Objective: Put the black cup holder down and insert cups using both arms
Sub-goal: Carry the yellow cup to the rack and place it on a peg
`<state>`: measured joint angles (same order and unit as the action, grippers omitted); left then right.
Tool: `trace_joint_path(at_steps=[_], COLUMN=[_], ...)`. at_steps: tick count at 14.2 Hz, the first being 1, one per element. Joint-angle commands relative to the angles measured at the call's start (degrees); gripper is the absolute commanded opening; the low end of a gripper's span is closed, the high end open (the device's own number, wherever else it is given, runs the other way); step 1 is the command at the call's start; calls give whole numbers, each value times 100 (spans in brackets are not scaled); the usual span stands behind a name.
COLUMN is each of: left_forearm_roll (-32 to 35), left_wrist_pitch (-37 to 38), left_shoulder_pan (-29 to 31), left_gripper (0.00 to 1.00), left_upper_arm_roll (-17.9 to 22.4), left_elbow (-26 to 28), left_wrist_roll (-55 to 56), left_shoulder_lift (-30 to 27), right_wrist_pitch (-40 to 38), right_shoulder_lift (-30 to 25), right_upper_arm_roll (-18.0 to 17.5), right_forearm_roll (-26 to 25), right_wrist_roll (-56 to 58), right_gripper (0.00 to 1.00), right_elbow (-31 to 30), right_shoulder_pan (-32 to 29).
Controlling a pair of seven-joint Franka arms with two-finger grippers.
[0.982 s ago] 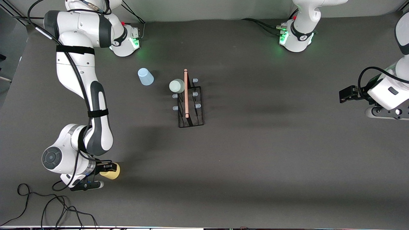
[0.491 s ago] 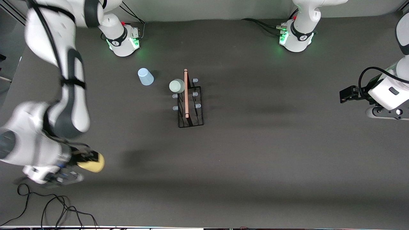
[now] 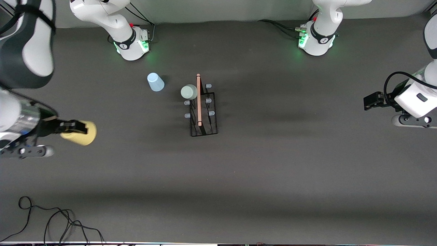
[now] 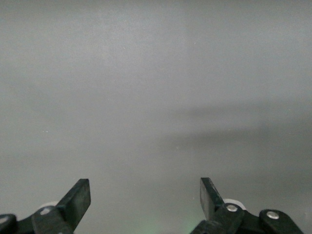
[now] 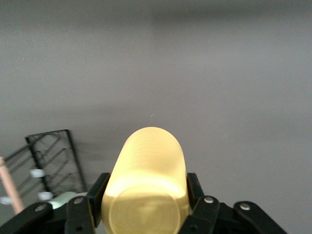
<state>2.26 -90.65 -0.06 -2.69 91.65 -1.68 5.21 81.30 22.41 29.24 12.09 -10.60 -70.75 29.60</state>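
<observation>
Right gripper [image 3: 73, 128] grasps the yellow cup [image 3: 79, 133], well off the black cup holder [image 3: 202, 107]. Left gripper [image 3: 370, 101] waits, fingers released. Risk: cup clips a peg, tips the holder.

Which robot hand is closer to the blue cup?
Right. The right gripper, shut on the yellow cup, is up over the table toward its own end, closer to the blue cup. The left gripper waits open at the left arm's end.

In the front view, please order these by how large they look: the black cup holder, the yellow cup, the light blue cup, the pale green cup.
1. Black cup holder.
2. Yellow cup, held up by the right gripper, so nearer the camera; its lead may be only apparent.
3. Light blue cup and pale green cup: too alike to rank.
</observation>
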Motion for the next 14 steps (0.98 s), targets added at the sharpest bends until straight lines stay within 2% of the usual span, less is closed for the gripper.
trace_joint_path(at_steps=[1, 5, 8, 11, 14], left_forearm_roll=[12, 12, 12, 12, 12], left_wrist_pitch=[109, 83, 56, 56, 47], left_shoulder_pan=[-2, -2, -11, -11, -11], left_gripper=[100, 100, 100, 100, 100], left_upper_arm_roll=[14, 14, 14, 14, 14], left_elbow=[-86, -86, -86, -86, -86], left_wrist_roll=[-26, -26, -26, -26, -26], left_shoulder_lift=[15, 24, 24, 24, 24], right_wrist_pitch=[-62, 315, 1016, 2070, 2810], right_shoulder_lift=[-149, -211, -333, -737, -704], right_upper_arm_roll=[2, 2, 11, 20, 20], right_forearm_roll=[-119, 241, 242, 172, 162], right_wrist_roll=[-1974, -4419, -5573, -5987, -6077], right_gripper=[0, 0, 0, 0, 0], right_elbow=[-333, -606, -1175, -2316, -2829], right_shoulder_pan=[782, 1661, 2356, 2866, 3008])
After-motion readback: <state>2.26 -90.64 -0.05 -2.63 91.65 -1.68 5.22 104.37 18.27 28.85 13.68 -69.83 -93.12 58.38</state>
